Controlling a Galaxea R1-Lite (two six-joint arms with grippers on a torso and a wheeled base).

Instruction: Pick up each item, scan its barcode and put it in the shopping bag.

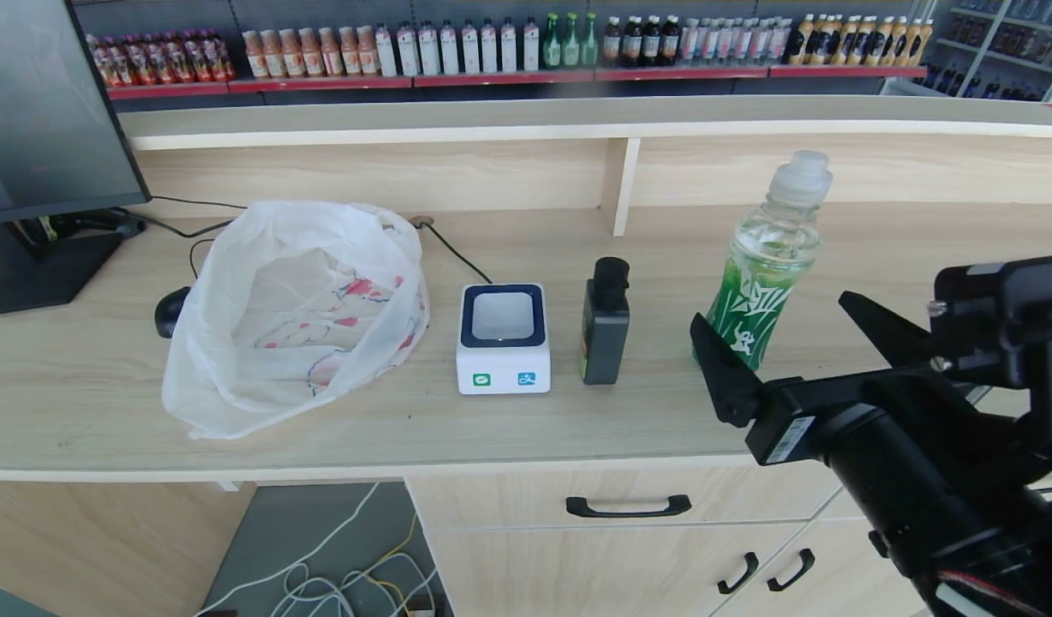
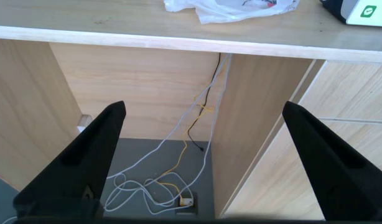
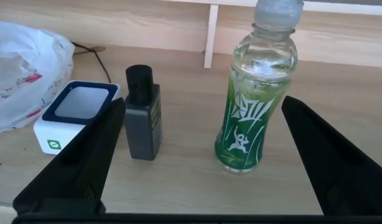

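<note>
A clear bottle with a green label [image 1: 774, 240] [image 3: 256, 106] stands upright on the wooden counter [image 1: 80, 377], right of a small dark bottle [image 1: 605, 321] [image 3: 143, 118]. The white barcode scanner [image 1: 503, 337] [image 3: 79, 115] sits left of that, and the white shopping bag [image 1: 295, 317] [image 3: 23, 68] lies open at the left. My right gripper [image 1: 771, 309] [image 3: 203, 102] hovers open just in front of the green-labelled bottle, holding nothing. My left gripper [image 2: 203, 106] hangs open just in front of the counter's front edge, above the height of its top, with nothing between its fingers.
A monitor [image 1: 46, 111] and a black mouse [image 1: 170, 310] are at the far left. A wooden divider [image 1: 620, 184] rises behind the dark bottle. Drawers with black handles [image 1: 629, 507] sit under the counter, beside loose cables [image 2: 178, 180] on the floor.
</note>
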